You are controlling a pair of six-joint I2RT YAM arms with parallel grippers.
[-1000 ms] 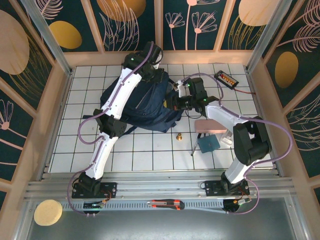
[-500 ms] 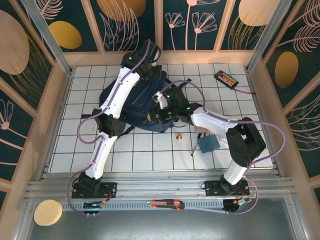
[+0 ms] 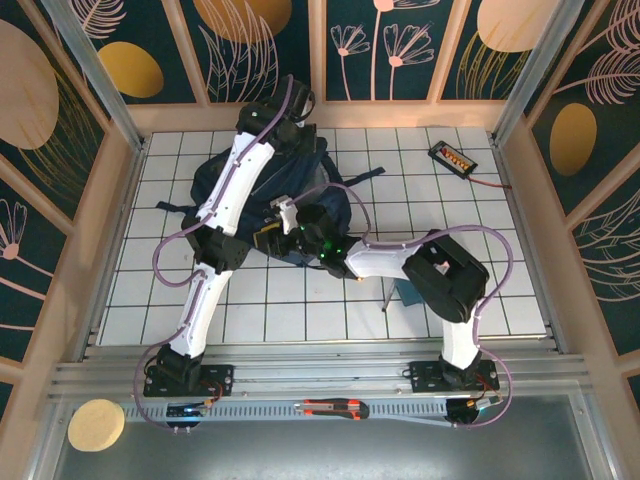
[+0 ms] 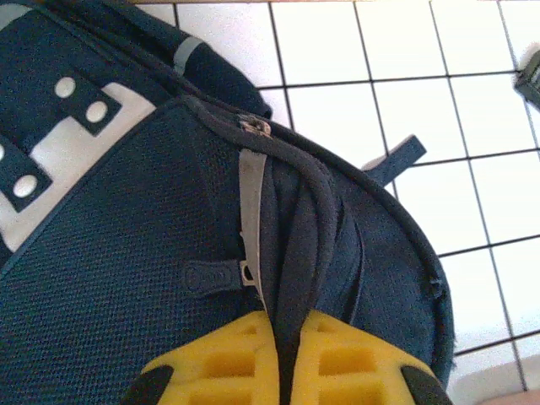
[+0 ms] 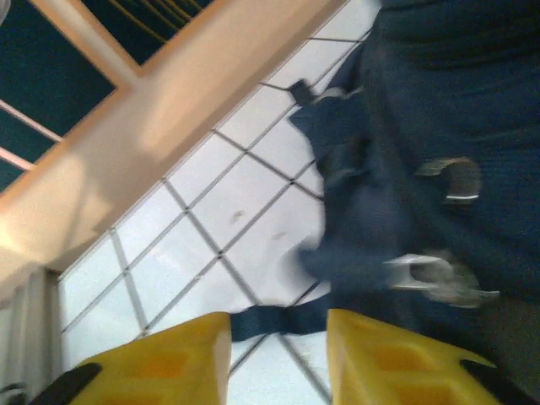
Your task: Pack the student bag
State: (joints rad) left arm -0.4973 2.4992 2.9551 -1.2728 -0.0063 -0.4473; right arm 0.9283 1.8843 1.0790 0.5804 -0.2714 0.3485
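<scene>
The student bag (image 3: pixel 312 192) lies on the tiled bench (image 3: pixel 460 205), upper centre-left of the top view. At the bag's upper edge, the left end effector (image 4: pixel 283 327) is clamped on a ridge of navy fabric. The right end effector (image 5: pixel 278 325), fingers apart, sits at the bag's lower edge, with a dark strap (image 5: pixel 270 322) crossing the gap.
</scene>
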